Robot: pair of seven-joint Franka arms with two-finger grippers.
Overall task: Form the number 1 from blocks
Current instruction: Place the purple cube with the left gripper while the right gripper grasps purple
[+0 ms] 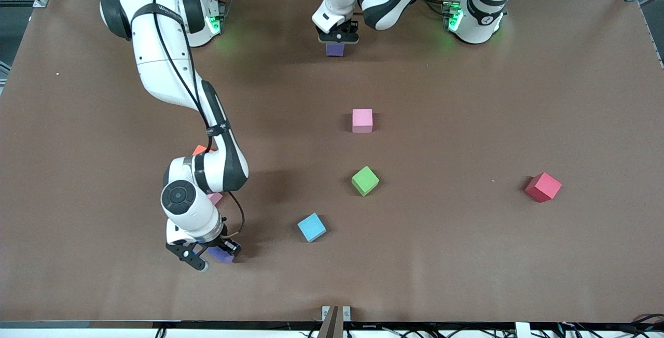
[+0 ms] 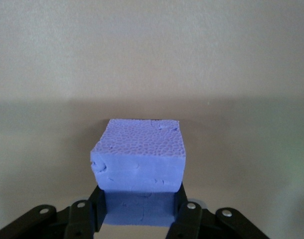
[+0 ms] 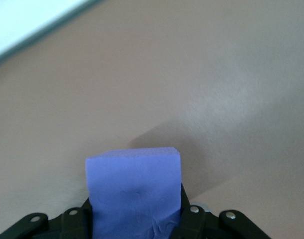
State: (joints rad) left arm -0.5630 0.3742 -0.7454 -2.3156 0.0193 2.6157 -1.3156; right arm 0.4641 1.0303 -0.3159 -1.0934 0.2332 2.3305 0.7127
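1 block (image 1: pixel 365 180) lies nearer the camera than another (image 1: pixel 362 120).

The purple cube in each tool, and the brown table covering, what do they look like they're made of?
Purple cube in the left tool: likely foam, matte; its top shows a fine pebbled cell texture, its side small dents.
Purple cube in the right tool: apparently the same matte foam; faint creases near the fingers.
Table covering: a smooth, dull brown sheet, possibly paper or mat; hard to tell.

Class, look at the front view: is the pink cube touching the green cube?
No: the pink cube and the green cube sit apart, with bare table between them.
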